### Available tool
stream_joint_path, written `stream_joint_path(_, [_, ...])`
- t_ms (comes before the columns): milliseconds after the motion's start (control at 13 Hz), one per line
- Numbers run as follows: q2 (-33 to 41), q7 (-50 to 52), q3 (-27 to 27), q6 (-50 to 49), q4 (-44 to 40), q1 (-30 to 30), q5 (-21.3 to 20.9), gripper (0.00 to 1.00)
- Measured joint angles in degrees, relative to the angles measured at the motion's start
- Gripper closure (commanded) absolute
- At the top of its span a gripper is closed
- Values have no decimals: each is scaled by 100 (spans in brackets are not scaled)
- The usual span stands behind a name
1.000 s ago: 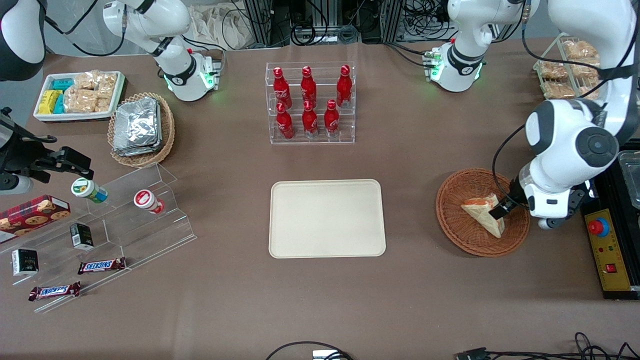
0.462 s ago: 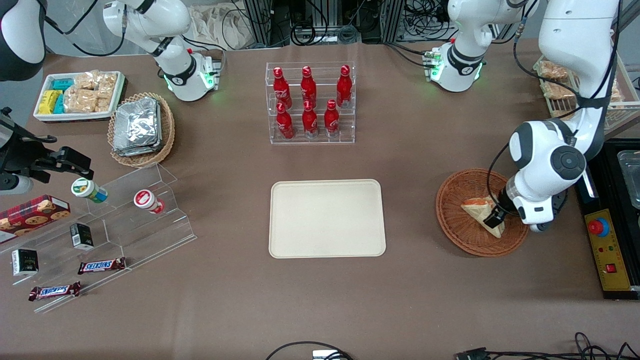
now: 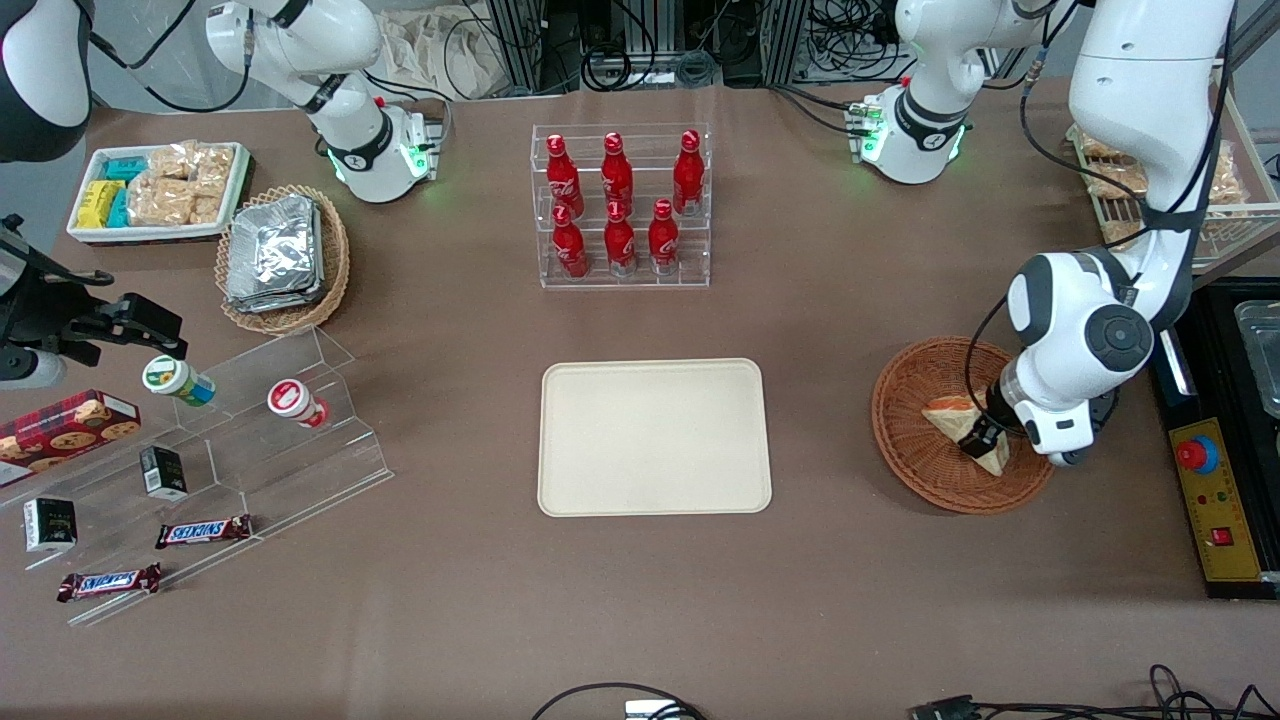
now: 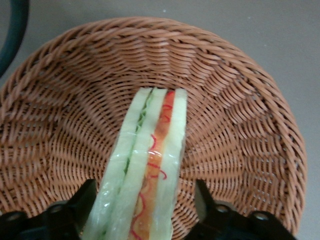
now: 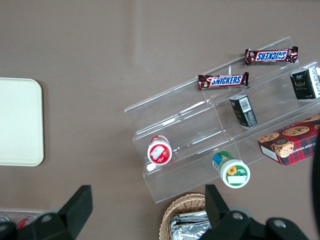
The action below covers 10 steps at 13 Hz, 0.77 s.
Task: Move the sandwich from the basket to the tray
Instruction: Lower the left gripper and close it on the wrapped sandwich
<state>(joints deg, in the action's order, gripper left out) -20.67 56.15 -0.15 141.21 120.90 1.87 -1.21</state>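
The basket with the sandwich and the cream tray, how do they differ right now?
The basket is round, reddish-brown woven wicker; the tray is rectangular, smooth and cream-beige. The basket holds the sandwich, with the claw open astride it; the tray holds nothing. The basket lies toward the working arm's end, the tray mid-table. Both rest flat on the table.

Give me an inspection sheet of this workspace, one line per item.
Surface: brown table, no spills seen.
Job's things: sandwich lies in the reddish wicker basket; cream tray holds nothing.
Clutter: cola bottle rack, foil packs basket, snack tray, acrylic steps with Snickers bars.
Grippers: gripper down in the basket, fingers open, one on each side of the sandwich.
Cables: black cable at the table edge nearest the camera.
Surroundings: emergency stop box beside the working arm.
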Motion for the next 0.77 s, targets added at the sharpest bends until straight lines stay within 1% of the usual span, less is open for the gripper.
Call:
stream_joint_path(154, [0,0,-9,-218,-137,61,-3,100])
stream_joint_path(231, [0,-5,-12,-538,-324,75,-3,100])
stream_joint_path(538, [18,-518,-37,-2763,-1832,207,-139,100])
stream_joint_path(615, [26,-671,-47,-3118,-2204,261,-141,100])
stream_joint_path(769, [32,-1122,-139,-3530,-2814,401,-144,100])
